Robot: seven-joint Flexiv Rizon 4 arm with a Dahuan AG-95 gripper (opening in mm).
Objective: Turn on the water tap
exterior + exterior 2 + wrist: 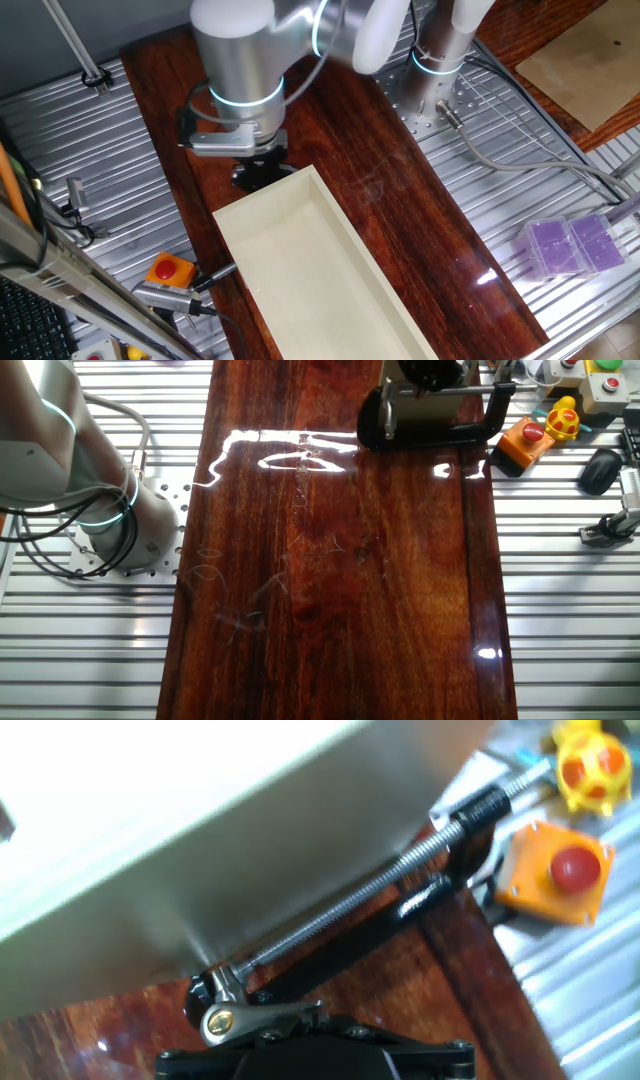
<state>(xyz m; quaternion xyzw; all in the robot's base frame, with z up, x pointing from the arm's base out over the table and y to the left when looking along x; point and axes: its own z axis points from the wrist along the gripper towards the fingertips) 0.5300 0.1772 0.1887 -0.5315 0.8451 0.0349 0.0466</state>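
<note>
A black C-clamp (400, 910) with a long threaded screw lies on the dark wooden table beside the white basin (150, 810). It holds a small metal tap whose silver lever (268, 1016) has a brass screw at one end. My gripper (312, 1042) sits right over the lever, with the lever's end below the dark fingertips. I see no gap between the fingers. In one fixed view the gripper (260, 170) hangs at the far end of the basin (310, 260) and hides the tap. In the other fixed view the gripper (432, 372) stands above the clamp (430, 422).
An orange box with a red button (560, 870) and a yellow toy (590, 760) lie on the metal slats just beyond the clamp. A purple case (570, 245) lies at the right. The arm's base (110, 530) and cables stand beside the wooden board.
</note>
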